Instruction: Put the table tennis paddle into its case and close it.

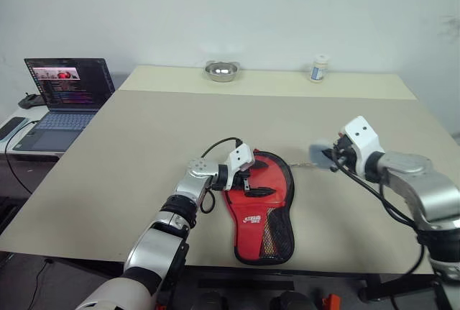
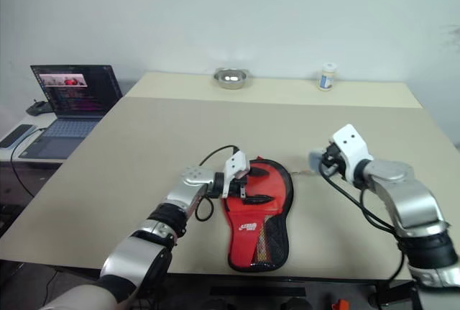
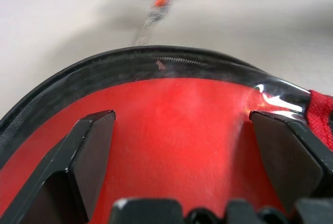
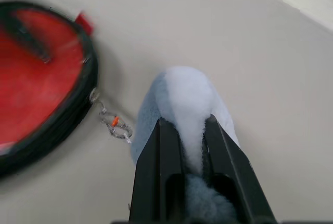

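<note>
The case (image 1: 262, 209) lay with its cover folded shut on the table (image 1: 144, 152), near its front edge, red side up. The paddle seemed to be already sitting inside, though honestly I couldn't see it under the red cover. The left pincer (image 1: 253, 184) was spread wide, fingers resting over that red surface, probably pinning things down. The right pincer (image 4: 186, 146) was clamped on a pale blue fluffy charm (image 4: 179, 99), chained to the case rim, likely the zip pull, held just clear of the case, I'd guess for pulling it closed.
</note>
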`<state>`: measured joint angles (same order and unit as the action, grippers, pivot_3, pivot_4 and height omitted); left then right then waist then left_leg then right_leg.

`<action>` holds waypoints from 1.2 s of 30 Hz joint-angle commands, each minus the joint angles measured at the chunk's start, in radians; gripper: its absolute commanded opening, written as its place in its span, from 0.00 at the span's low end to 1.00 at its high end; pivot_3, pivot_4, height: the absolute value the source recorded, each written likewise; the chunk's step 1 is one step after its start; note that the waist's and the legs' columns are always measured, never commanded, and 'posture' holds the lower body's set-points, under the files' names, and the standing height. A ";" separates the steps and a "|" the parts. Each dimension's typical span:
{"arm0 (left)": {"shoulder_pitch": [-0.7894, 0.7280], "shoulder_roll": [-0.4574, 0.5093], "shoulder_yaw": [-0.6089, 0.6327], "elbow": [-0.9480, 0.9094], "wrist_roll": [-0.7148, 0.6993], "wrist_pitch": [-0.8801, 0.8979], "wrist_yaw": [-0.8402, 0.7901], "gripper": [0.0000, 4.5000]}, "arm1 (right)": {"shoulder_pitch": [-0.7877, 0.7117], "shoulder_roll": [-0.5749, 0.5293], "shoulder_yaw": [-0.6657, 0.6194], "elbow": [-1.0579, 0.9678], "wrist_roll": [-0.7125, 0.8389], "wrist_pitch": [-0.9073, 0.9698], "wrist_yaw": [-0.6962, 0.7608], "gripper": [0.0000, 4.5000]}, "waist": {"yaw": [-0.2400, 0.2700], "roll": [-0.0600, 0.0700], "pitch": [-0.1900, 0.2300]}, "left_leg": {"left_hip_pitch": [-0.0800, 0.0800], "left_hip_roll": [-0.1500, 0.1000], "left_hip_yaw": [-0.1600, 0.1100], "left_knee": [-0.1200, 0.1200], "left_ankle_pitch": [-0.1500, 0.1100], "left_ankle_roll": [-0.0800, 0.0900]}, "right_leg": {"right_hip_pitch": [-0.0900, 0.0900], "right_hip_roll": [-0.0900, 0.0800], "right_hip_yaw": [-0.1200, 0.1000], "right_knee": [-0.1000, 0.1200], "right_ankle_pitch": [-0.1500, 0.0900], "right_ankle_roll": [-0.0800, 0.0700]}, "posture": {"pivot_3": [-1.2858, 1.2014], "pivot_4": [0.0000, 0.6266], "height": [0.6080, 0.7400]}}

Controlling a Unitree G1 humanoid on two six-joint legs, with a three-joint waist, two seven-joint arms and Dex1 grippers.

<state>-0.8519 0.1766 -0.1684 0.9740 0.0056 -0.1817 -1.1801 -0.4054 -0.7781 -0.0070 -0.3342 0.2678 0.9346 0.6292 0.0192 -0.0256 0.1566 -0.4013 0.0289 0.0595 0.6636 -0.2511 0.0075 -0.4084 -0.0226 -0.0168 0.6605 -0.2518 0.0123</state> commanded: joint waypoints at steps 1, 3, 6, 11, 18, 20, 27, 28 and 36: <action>0.033 -0.005 -0.028 0.068 0.035 0.012 0.015 1.00 | 0.055 -0.085 -0.110 -0.148 0.049 0.086 0.034 0.00 | 0.003 0.000 0.000 | 0.000 0.000 0.000 0.000 0.000 0.000 | 0.000 0.000 0.000 0.000 0.000 0.000 | 0.52 0.24 1.00; 0.033 -0.008 -0.030 0.076 0.038 0.008 0.020 1.00 | 0.112 -0.108 -0.137 -0.243 0.100 0.151 0.051 0.00 | 0.004 0.000 0.000 | 0.000 0.000 0.000 0.000 0.000 0.000 | 0.000 -0.001 0.000 0.000 0.000 0.000 | 0.52 0.24 1.00; 0.032 -0.014 -0.038 0.088 0.046 0.002 0.025 1.00 | 0.192 -0.102 -0.156 -0.410 0.191 0.262 0.060 0.00 | 0.007 0.000 -0.001 | 0.000 0.000 -0.002 0.000 0.000 0.000 | 0.002 -0.001 -0.002 -0.002 0.000 0.000 | 0.52 0.24 1.00; 0.025 -0.024 -0.058 0.119 0.078 -0.025 0.045 1.00 | 0.304 -0.087 -0.162 -0.564 0.282 0.363 0.043 0.00 | 0.006 0.001 -0.003 | 0.001 0.000 -0.002 0.001 0.000 0.000 | 0.003 -0.001 -0.002 -0.002 0.000 0.001 | 0.52 0.24 1.00; 0.009 -0.040 -0.069 0.157 0.108 -0.048 0.063 1.00 | 0.431 -0.138 -0.261 -0.671 0.405 0.423 0.110 0.00 | 0.011 0.000 -0.008 | 0.001 -0.001 -0.003 0.001 0.000 0.000 | 0.005 -0.002 -0.004 -0.004 0.000 0.001 | 0.52 0.24 1.00; 0.006 -0.045 -0.072 0.163 0.111 -0.052 0.068 1.00 | 0.480 -0.153 -0.293 -0.699 0.445 0.426 0.124 0.00 | 0.013 0.000 -0.010 | 0.001 -0.001 -0.004 0.000 0.000 0.000 | 0.005 -0.002 -0.005 -0.007 0.000 0.001 | 0.52 0.24 1.00; -0.002 -0.056 -0.080 0.178 0.120 -0.061 0.085 1.00 | 0.648 -0.239 -0.330 -0.713 0.661 0.319 0.062 0.00 | 0.024 0.000 -0.013 | 0.001 -0.004 -0.007 -0.001 -0.006 0.007 | 0.013 -0.006 -0.009 -0.017 -0.002 0.007 | 0.52 0.24 1.00; -0.004 -0.057 -0.080 0.180 0.122 -0.062 0.086 1.00 | 0.664 -0.256 -0.335 -0.713 0.698 0.301 0.048 0.00 | 0.024 -0.001 -0.013 | 0.001 -0.004 -0.007 -0.001 -0.006 0.008 | 0.013 -0.008 -0.008 -0.017 -0.002 0.008 | 0.52 0.24 1.00; -0.012 -0.058 -0.080 0.194 0.128 -0.071 0.095 1.00 | 0.740 -0.377 -0.377 -0.713 0.925 0.195 -0.067 0.00 | 0.013 -0.005 -0.014 | 0.006 -0.004 -0.010 0.001 -0.007 0.008 | 0.020 -0.014 -0.014 -0.018 -0.004 0.006 | 0.52 0.24 1.00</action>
<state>-0.9026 0.1200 -0.1950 1.1064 0.0666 -0.2693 -1.0960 0.3239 -1.1367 -0.3735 -1.0177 1.1174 1.1474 0.5670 0.0321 -0.0310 0.1430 -0.3958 0.0251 0.0487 0.6641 -0.2577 0.0154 -0.3885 -0.0368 -0.0323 0.6426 -0.2552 0.0184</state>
